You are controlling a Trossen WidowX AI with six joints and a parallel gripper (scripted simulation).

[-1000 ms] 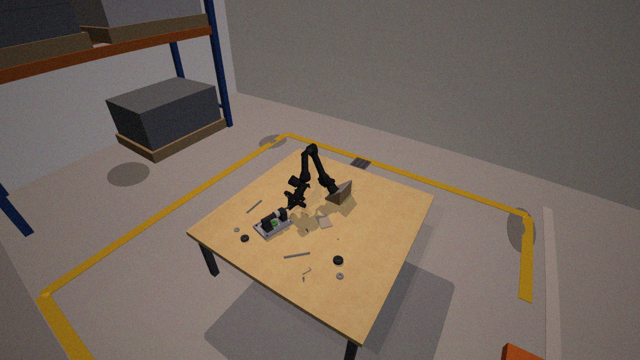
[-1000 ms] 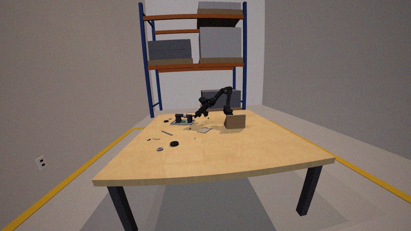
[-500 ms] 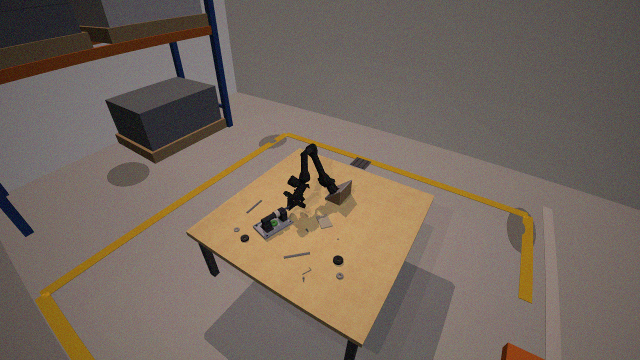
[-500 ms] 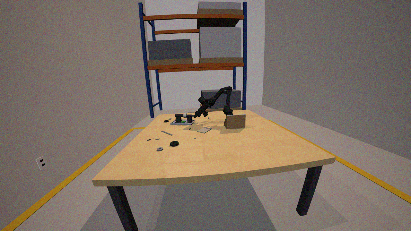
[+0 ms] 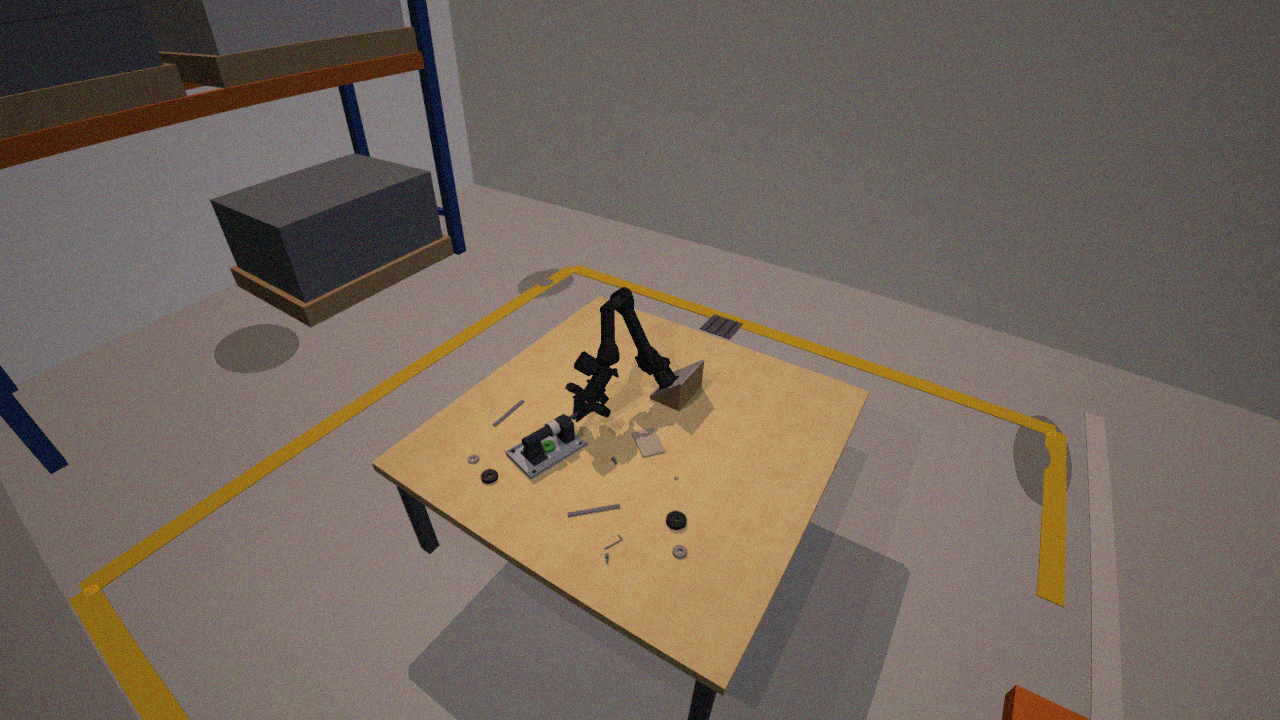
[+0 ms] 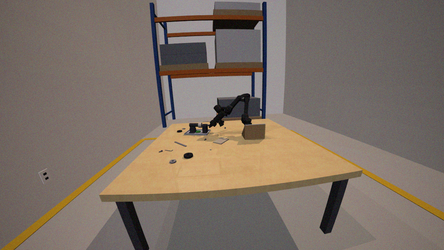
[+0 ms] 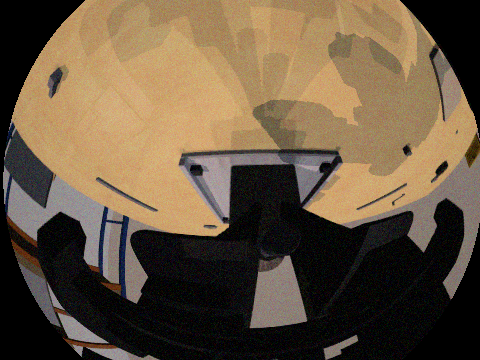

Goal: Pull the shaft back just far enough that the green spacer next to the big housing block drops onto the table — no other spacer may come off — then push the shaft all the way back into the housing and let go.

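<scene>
My gripper (image 5: 577,415) (image 6: 210,125) (image 7: 270,208) is shut on the shaft, just outside the near support block (image 5: 566,430) (image 6: 204,128) (image 7: 262,182). Little shaft shows between the fingers and that block. The big housing block (image 5: 533,450) (image 6: 192,129) stands at the far end of the grey base plate (image 5: 559,456) (image 6: 187,133) (image 7: 215,160). The green spacer (image 5: 548,443) (image 6: 198,131) lies low on the plate between the blocks, below the shaft line. A white spacer (image 5: 553,427) (image 6: 199,125) is up on the shaft line beside a dark cylindrical section (image 5: 537,437) (image 6: 193,125). My fingers hide these spacers in the wrist view.
Black rings (image 5: 489,476) (image 5: 675,520) (image 6: 188,155) and washers (image 5: 473,459) (image 5: 680,552) lie on the table, with grey bars (image 5: 508,412) (image 5: 593,510), a hex key (image 5: 613,542) and a pale tile (image 5: 649,445) (image 6: 221,141). A brown panel (image 5: 684,390) (image 6: 255,131) stands by the arm's base.
</scene>
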